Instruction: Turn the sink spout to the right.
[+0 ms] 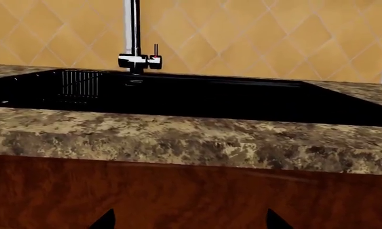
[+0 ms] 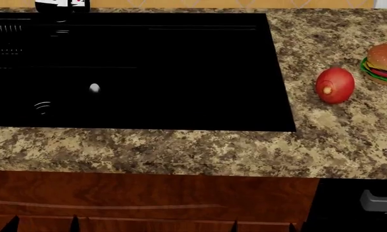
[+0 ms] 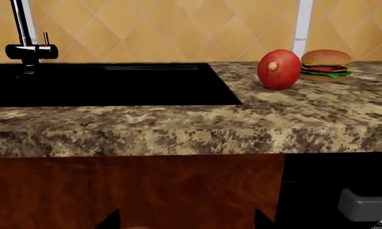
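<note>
The sink spout (image 1: 135, 26) stands upright at the back rim of the sink (image 1: 197, 98), its pipe running straight up out of view, so where it points can't be told. Both sets of fingers sit low before the cabinet, tips apart: left (image 1: 187, 220), right (image 3: 185, 219). A tomato (image 2: 335, 85) and burger (image 2: 382, 63) rest on the surface (image 2: 180, 150).

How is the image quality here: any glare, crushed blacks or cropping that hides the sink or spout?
Head view: the sink renders near pure black, with only faint ridge lines and one small white highlight; the sink spout is cropped at the top edge. Left wrist view: sharp, the spout shows bright reflections. Right wrist view: evenly lit, no blur, tomato and burger clear.
</note>
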Robot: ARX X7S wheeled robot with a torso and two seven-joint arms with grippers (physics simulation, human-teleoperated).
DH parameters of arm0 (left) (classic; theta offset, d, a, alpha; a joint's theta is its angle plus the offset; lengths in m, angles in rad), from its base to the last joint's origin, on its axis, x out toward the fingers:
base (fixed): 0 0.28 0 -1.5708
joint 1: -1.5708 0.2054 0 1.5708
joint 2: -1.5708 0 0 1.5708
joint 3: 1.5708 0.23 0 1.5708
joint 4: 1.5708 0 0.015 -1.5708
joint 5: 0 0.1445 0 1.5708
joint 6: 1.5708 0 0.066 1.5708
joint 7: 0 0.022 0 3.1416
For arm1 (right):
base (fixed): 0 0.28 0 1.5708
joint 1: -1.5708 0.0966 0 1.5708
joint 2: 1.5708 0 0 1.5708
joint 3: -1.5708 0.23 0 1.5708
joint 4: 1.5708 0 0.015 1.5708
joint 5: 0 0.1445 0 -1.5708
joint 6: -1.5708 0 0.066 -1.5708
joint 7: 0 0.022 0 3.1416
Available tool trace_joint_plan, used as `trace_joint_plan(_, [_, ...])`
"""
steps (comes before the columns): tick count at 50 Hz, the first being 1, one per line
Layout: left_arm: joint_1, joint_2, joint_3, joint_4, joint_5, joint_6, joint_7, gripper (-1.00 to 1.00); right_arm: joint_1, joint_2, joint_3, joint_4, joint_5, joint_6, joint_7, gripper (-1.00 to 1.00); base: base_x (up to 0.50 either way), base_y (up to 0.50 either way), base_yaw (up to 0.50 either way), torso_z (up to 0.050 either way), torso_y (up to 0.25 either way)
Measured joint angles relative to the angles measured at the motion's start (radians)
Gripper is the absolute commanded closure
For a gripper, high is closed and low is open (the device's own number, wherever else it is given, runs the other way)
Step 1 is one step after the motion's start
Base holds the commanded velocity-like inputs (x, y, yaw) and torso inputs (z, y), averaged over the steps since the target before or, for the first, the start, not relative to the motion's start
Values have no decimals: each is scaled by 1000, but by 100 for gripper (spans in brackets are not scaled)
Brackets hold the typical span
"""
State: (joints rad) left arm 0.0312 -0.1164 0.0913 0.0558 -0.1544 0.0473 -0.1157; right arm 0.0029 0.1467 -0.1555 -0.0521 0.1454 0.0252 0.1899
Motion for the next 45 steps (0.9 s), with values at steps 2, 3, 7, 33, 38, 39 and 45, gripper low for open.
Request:
trace_joint_plan(2, [5, -6, -1, 25, 0, -16, -9, -100, -3, 8, 4, -33, 4, 23, 7, -100, 0, 0, 0, 0, 0])
trace_joint_plan(3, [6, -9, -1, 37, 0, -24, -13, -100, -4, 12, 6, -51, 6, 36, 11, -100, 0, 0, 0, 0, 0])
trace_joint_plan(7, [10, -23, -4, 101, -1, -66, -28, -100, -7, 32, 18, -124, 14, 87, 26, -100, 0, 0, 0, 0, 0])
trace_joint_plan(33, [-66, -119, -47, 492, -39, -390, -119, -100, 63, 155, 113, -486, 85, 416, 92, -100, 0, 0, 0, 0, 0])
trace_joint_plan(38, [-89, -134, -63, 534, -48, -437, -133, -100, 86, 173, 134, -523, 99, 463, 101, -100, 0, 0, 0, 0, 0])
trace_joint_plan(39, [-94, -137, -66, 542, -50, -446, -135, -100, 91, 176, 138, -530, 101, 473, 102, -100, 0, 0, 0, 0, 0])
trace_joint_plan(45, [-122, -157, -86, 586, -60, -498, -149, -100, 123, 197, 161, -564, 118, 526, 110, -100, 0, 0, 0, 0, 0])
